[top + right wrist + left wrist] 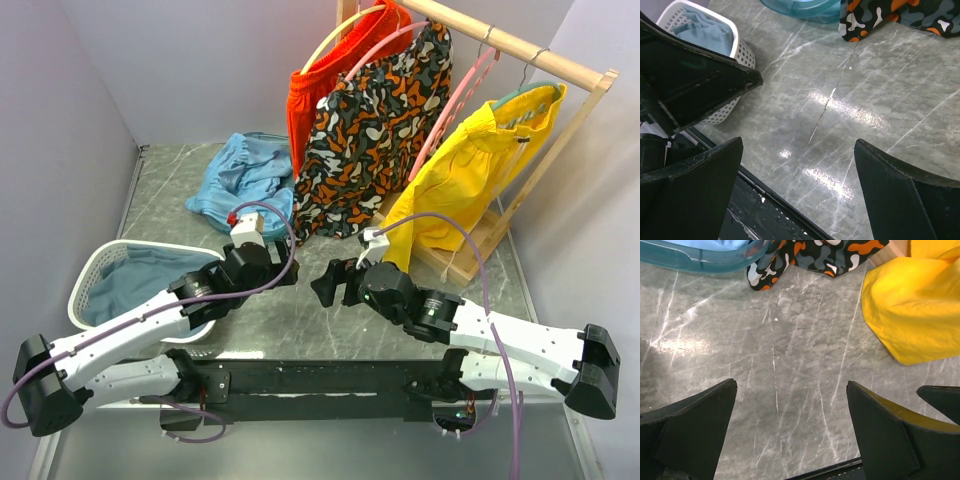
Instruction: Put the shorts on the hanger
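Observation:
The sky-blue shorts [240, 178] lie crumpled in a teal plastic tub at the back left; a strip of them shows at the top edge of the left wrist view [710, 244]. The empty pink hanger [457, 105] hangs on the wooden rail between the patterned shorts and the yellow shorts. My left gripper [284, 263] is open and empty, well above the bare table middle [791, 385]. My right gripper [322, 282] is open and empty, facing it a short way off [799, 141]. Both are well in front of the shorts and the hanger.
The wooden rack [520, 48] at the back right holds red shorts [315, 95], patterned shorts [375, 140] and yellow shorts [470, 165]. A white mesh basket [92, 272] with dull blue cloth stands at the left. A teal plastic tub holds the blue shorts.

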You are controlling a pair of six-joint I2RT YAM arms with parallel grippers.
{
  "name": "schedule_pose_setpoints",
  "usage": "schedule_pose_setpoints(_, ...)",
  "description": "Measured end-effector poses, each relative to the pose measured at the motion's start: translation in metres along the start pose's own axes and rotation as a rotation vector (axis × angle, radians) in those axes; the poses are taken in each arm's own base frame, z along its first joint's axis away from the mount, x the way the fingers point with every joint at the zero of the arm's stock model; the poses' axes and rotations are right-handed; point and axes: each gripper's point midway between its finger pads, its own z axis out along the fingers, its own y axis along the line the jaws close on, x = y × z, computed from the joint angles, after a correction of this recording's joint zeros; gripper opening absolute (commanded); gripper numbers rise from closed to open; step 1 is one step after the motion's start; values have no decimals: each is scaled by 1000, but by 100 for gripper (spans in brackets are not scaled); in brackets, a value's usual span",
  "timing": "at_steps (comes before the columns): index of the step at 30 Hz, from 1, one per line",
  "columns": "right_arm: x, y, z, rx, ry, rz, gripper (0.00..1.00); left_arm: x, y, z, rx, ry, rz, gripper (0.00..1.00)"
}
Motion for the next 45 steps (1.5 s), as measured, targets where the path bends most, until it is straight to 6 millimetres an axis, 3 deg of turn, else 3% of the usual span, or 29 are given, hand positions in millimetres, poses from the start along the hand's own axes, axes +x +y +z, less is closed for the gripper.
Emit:
schedule_pose_setpoints(16, 0, -5, -4, 9, -13, 5, 100, -2, 1, 10, -74, 8, -17, 96)
schedule_pose_setpoints(21, 1, -6, -5, 11, -12, 4, 100, -28, 4, 18, -92, -6, -81, 96)
schedule_pose_setpoints(27, 2, -6, -4, 7, -4, 3, 99, -122, 62, 55, -276, -146, -269, 99)
schedule_pose_setpoints(32, 11, -6, -1, 6, 29, -13, 99, -191, 104, 109, -443, -228, -342, 94)
schedule_pose_setpoints(36, 13, -5, -2, -3, 42, -22, 99, -213, 152, 146, -550, -230, -384, 87)
schedule_pose_setpoints(40, 14, -3, -3, -17, 47, -24, 99, -221, 192, 169, -597, -201, -399, 79)
schedule_pose_setpoints(45, 15, 2, -5, -45, 61, -25, 99, -239, 201, 199, -590, -187, -350, 76)
